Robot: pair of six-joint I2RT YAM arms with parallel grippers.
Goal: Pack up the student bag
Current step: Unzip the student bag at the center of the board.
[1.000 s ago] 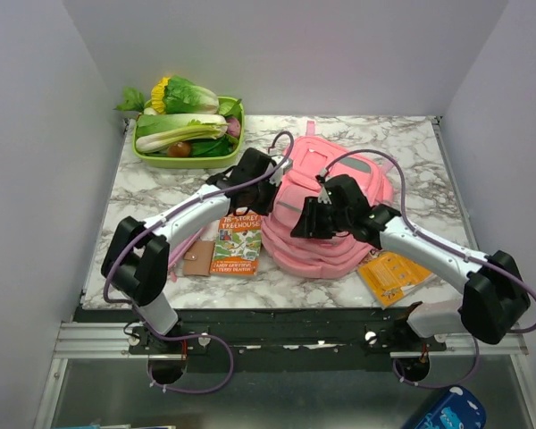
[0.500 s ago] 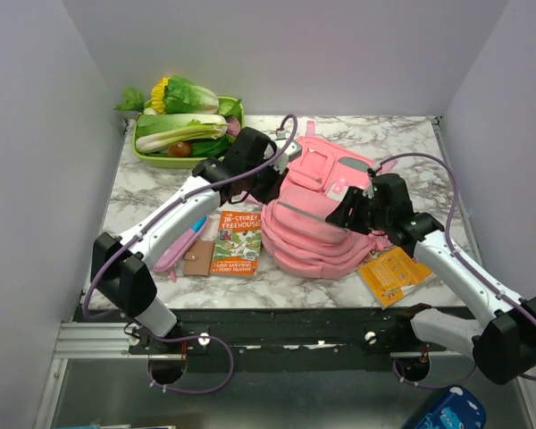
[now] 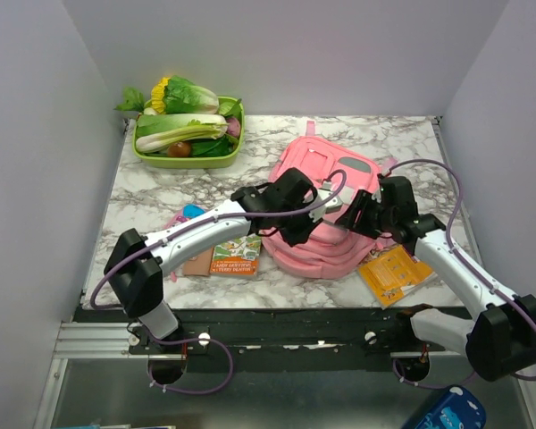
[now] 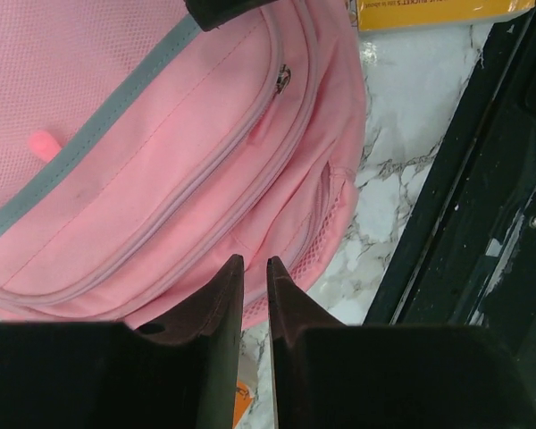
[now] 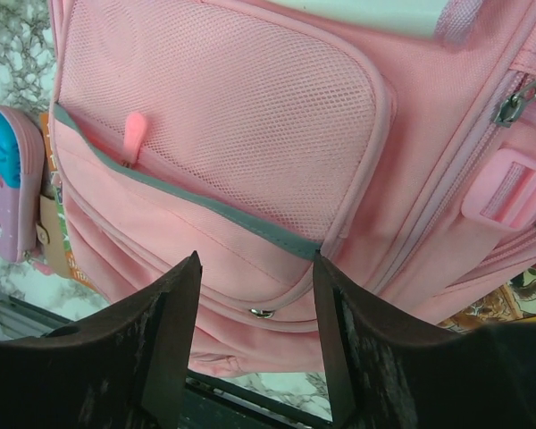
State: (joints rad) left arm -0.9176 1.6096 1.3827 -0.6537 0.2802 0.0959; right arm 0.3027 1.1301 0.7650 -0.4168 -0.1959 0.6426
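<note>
The student bag [image 3: 332, 255] is lying soft, probably light, so its top loop [image 3: 309, 128] is looking grabbable; left gripper [image 4: 250, 261] is hovering nearly closed, right gripper [image 5: 255, 259] partly open, both empty.

Soft, matt pink cloth makes up the student bag [image 3: 314, 159], with a fine mesh pocket [image 5: 250, 125] and shiny metal zip pulls [image 5: 515, 100]; the table [image 3: 152, 192] has a smooth marble-look finish, the paperback [image 3: 237, 257] a glossy paper cover

Bright, even light from above leaves soft shadows on the table [image 3: 143, 192]. Wrist views render the student bag [image 5: 250, 134] sharply, fingers [image 5: 161, 357] dark
</note>
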